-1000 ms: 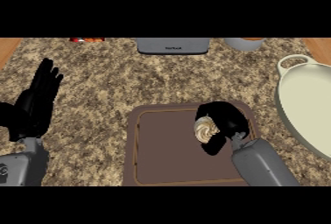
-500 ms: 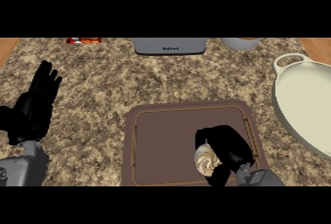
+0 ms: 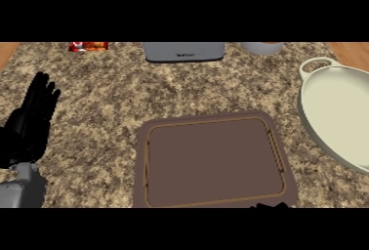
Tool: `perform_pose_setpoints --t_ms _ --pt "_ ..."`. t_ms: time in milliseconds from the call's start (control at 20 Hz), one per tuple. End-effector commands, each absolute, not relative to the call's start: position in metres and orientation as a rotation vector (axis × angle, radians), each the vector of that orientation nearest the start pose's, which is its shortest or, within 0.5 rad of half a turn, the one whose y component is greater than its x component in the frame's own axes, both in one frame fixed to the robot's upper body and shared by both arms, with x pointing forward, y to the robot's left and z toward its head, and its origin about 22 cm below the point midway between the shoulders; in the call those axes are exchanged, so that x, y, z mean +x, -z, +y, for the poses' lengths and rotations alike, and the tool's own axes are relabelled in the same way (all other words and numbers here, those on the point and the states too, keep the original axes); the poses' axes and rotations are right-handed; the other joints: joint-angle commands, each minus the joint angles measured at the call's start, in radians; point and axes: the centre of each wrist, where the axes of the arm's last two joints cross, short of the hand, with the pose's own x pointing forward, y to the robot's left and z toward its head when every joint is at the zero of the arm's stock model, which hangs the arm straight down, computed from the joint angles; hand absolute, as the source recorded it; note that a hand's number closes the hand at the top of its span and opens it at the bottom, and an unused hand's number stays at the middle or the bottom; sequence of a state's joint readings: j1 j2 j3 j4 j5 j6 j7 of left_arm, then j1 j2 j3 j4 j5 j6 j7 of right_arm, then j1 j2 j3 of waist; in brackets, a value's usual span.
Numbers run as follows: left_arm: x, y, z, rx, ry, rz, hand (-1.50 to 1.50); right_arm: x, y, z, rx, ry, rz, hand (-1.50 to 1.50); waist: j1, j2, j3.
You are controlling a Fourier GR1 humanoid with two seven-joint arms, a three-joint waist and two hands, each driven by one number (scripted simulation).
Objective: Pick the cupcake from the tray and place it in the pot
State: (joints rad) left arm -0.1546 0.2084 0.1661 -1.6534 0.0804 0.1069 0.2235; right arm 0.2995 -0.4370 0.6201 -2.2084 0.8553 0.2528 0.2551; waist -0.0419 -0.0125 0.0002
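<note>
Right hand [image 3: 270,205]: only dark tips at bottom edge below tray; has pulled back out of view since half-second ago. Cannot tell its state.

Tray [image 3: 213,161]: brown, now bare. Cupcake gone from it, not visible anywhere; judged carried off with right hand, unconfirmed.

Left hand [image 3: 30,124]: resting at left edge, fingers straight, released, unchanged.

Pot [image 3: 338,114]: cream, right edge, nothing inside. Placement not yet done.

Far edge: grey appliance [image 3: 183,51], red packet [image 3: 88,46].
</note>
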Motion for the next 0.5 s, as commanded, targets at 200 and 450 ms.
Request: perform_pose_setpoints --t_ms 200,450 --pt "0.271 -0.085 0.289 0.234 -0.108 -1.602 0.0 0.097 -0.15 -0.214 -0.684 -0.859 -1.772 1.5 -0.005 0.002 0.002" --pt "0.267 -0.075 0.288 0.228 -0.097 -1.596 0.0 0.093 -0.168 -0.231 -0.79 -0.679 -1.843 1.5 -0.001 0.004 0.0"
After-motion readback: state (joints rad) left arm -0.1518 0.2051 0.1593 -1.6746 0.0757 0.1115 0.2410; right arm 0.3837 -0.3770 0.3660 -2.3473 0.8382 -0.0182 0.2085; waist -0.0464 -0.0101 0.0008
